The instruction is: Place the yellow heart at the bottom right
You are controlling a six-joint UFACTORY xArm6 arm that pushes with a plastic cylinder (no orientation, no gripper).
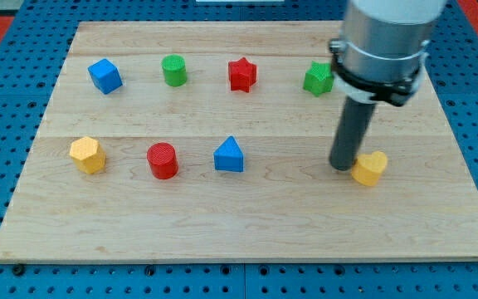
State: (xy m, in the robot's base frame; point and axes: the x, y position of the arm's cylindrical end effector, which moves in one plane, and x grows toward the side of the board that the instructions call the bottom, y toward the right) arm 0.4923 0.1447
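The yellow heart (371,168) lies on the wooden board (247,224) at the view's right, about mid-height. My tip (343,167) is down on the board just left of the heart, touching or nearly touching its left side. The rod rises to the arm's grey body at the view's top right.
Along the top row lie a blue cube (104,75), a green cylinder (173,71), a red star (242,74) and a green block (318,79), partly hidden by the arm. In the middle row lie a yellow hexagon (87,154), a red cylinder (163,160) and a blue triangle (229,155).
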